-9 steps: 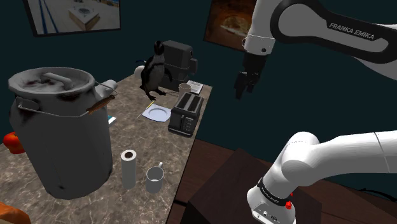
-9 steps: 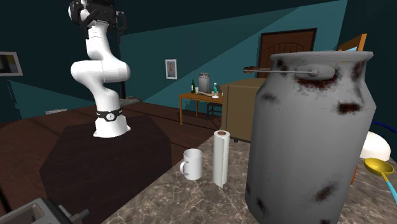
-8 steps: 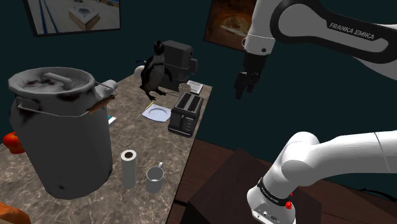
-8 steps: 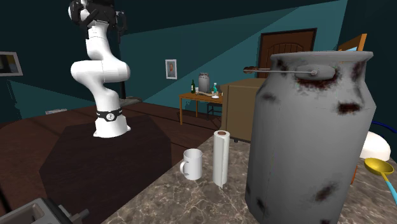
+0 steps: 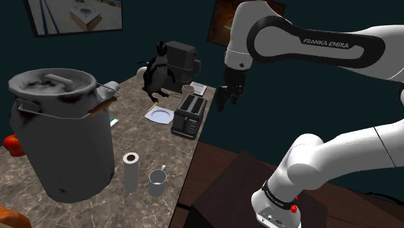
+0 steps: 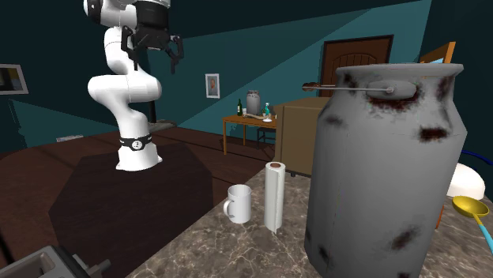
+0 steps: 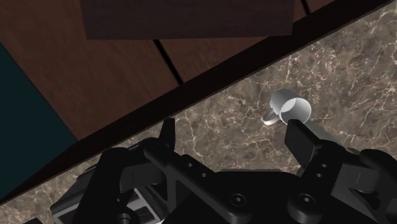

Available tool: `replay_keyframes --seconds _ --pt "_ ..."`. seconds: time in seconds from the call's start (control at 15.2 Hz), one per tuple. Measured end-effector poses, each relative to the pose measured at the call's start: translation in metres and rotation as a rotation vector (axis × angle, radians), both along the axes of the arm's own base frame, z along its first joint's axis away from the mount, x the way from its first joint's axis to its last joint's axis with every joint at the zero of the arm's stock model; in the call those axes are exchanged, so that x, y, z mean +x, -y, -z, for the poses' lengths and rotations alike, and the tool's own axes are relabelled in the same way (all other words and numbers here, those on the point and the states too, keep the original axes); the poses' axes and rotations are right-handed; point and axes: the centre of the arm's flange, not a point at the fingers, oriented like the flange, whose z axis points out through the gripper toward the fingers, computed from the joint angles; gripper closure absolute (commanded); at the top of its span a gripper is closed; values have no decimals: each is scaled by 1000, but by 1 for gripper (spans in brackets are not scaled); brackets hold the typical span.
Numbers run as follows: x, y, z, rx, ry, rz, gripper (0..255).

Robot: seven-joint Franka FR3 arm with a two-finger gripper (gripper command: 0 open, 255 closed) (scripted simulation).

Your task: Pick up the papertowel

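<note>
Swinging toward the shoulder view's left, your arm has carried the end effector (image 5: 226, 100) closer to the toaster (image 5: 190, 114), high above the counter (image 5: 162, 141) edge. Its fingers stand wide apart, gripping nothing. Your paper towel roll (image 5: 131, 170) stands upright on the counter between the grey mug (image 5: 157, 182) and the big milk can (image 5: 58, 136), well apart from the end effector.

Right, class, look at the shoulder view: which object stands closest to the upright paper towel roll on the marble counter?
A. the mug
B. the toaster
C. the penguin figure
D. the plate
A: the mug stands upright just beside the paper towel roll, the two apart but close together, near the edge of the counter.
</note>
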Motion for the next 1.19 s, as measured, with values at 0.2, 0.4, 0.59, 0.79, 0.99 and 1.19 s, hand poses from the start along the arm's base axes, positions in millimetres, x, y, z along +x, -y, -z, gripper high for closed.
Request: replay_keyframes --seconds 0.2,0.4,0.59,0.79,0.99,1.19 --pt "22 -24 25 5 3 0 0" --pt "40 -47 46 11 8 0 0" --pt "59 -74 72 16 12 0 0" --pt "76 -99 96 21 16 0 0" --pt "97 -124 116 27 20 1 0" --pt "117 -145 143 32 24 1 0"
